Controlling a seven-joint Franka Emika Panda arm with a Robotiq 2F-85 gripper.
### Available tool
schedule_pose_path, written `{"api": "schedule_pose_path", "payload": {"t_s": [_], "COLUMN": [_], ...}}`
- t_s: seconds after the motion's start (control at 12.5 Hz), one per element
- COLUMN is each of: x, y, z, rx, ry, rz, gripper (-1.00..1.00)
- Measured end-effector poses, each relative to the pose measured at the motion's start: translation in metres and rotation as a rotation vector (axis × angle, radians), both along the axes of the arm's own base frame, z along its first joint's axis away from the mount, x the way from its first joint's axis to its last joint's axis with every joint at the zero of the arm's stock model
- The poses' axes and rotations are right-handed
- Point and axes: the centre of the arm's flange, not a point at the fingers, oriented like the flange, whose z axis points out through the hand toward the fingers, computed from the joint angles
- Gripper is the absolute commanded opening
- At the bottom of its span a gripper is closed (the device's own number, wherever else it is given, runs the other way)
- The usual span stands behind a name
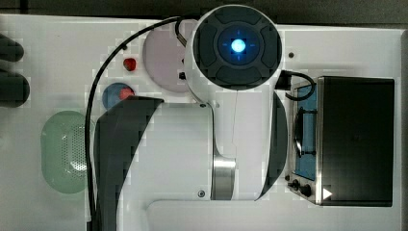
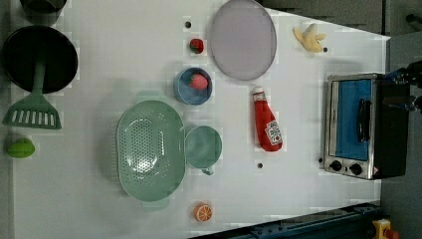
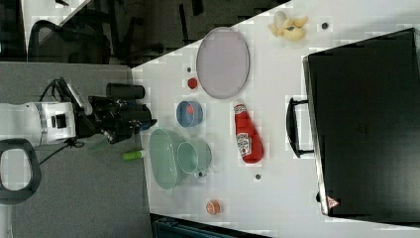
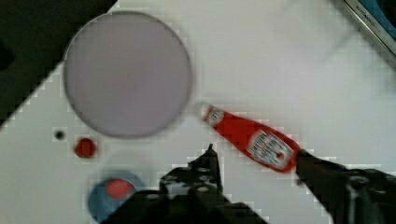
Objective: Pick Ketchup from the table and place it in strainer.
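Red Ketchup [image 2: 266, 125] flat beside mug, apparently.

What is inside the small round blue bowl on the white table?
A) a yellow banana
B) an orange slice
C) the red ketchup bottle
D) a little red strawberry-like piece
D, because the left view shows a little red strawberry-like piece sitting inside the small round blue bowl, while the red squeeze ketchup bottle with the white cap lies apart on the white table.

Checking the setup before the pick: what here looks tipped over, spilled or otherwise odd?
Only the Ketchup stands out: it lies flat on its side on the table, between the plate and toaster oven. Nothing looks spilled or damaged.
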Motion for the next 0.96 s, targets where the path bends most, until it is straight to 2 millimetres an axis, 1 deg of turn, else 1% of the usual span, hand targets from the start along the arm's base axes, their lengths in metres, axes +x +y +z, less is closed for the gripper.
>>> {"api": "schedule_pose_path", "payload": {"t_s": [0.16,0.24,0.4,0.48,0.56,0.64,0.72,0.8,0.96], "x": [-0.036,-0.049,-0.062,-0.064,-0.063,-0.059,-0.054,-0.051,-0.045], "y": [-0.004,-0.01,-0.015,-0.015,-0.015,-0.013,-0.009,-0.007,-0.001], "z": [-0.001,0.008,0.03,0.036,0.037,0.03,0.014,-0.008,-0.061], "rx": [0.0,-0.006,-0.012,-0.013,-0.013,-0.015,-0.016,-0.019,-0.015], "ry": [0.104,0.097,0.045,0.028,0.008,-0.01,-0.026,-0.007,0.059], "rz": [-0.012,-0.024,-0.038,-0.039,-0.039,-0.035,-0.028,-0.015,0.071], "gripper": [0.81,0.99,1.0,1.0,1.0,1.0,1.0,1.0,1.0]}}
